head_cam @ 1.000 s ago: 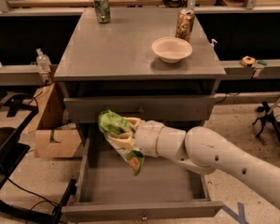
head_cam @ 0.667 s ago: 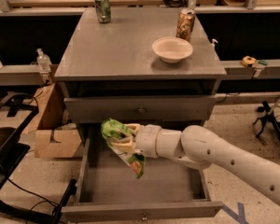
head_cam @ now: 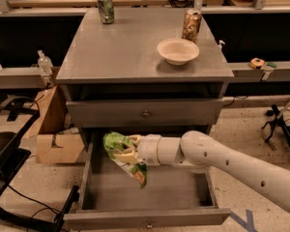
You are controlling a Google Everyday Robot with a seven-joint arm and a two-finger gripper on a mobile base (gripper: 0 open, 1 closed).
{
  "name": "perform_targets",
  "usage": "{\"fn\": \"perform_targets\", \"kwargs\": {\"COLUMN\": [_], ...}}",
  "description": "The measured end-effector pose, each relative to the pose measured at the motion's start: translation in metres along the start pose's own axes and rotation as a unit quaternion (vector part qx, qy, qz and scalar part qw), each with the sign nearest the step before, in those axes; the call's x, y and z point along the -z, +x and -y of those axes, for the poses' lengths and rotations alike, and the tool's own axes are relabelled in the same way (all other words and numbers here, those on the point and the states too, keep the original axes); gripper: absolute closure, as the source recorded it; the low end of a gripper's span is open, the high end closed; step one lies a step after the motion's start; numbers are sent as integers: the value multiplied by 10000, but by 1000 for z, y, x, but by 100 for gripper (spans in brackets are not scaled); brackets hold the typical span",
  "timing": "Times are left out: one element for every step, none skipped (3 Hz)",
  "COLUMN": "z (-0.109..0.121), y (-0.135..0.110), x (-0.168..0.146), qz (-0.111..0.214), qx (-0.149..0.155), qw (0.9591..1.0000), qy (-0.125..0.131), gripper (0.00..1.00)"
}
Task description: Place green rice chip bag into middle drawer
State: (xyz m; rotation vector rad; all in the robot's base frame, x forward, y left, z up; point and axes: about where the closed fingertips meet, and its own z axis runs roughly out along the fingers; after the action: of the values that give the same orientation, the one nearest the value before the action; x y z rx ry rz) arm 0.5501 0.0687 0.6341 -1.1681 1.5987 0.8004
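Note:
The green rice chip bag [head_cam: 122,154] is crinkly bright green with tan chip pictures and hangs over the left part of the open middle drawer [head_cam: 150,219]. My gripper [head_cam: 127,151] reaches in from the right on a white arm and is starting to open on the bag, holding it above the drawer floor. The drawer is pulled out wide, its grey front with a small brass knob toward the camera. Its inside is bare where it shows.
The shut grey drawer [head_cam: 146,113] sits above the open one. On the cabinet top stand a white bowl [head_cam: 178,50], a green soda can [head_cam: 106,7] and a tan can [head_cam: 191,25]. A cardboard box [head_cam: 55,134] stands left of the cabinet.
My gripper has moved the bag slightly right and down, lower over the open drawer. The grip on the bag is loosening.

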Motion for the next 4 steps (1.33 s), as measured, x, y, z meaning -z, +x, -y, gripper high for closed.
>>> {"fn": "perform_targets", "kwargs": {"z": [-1, -2, -4, -5], "y": [0, -1, -2, -2], "x": [-2, -3, -4, -6], "qz": [3, 6, 10, 13], "qx": [2, 5, 8, 10], "qw": [10000, 10000, 10000, 10000], "qy": [-20, -36, -53, -69], "gripper": [62, 38, 15, 0]}}
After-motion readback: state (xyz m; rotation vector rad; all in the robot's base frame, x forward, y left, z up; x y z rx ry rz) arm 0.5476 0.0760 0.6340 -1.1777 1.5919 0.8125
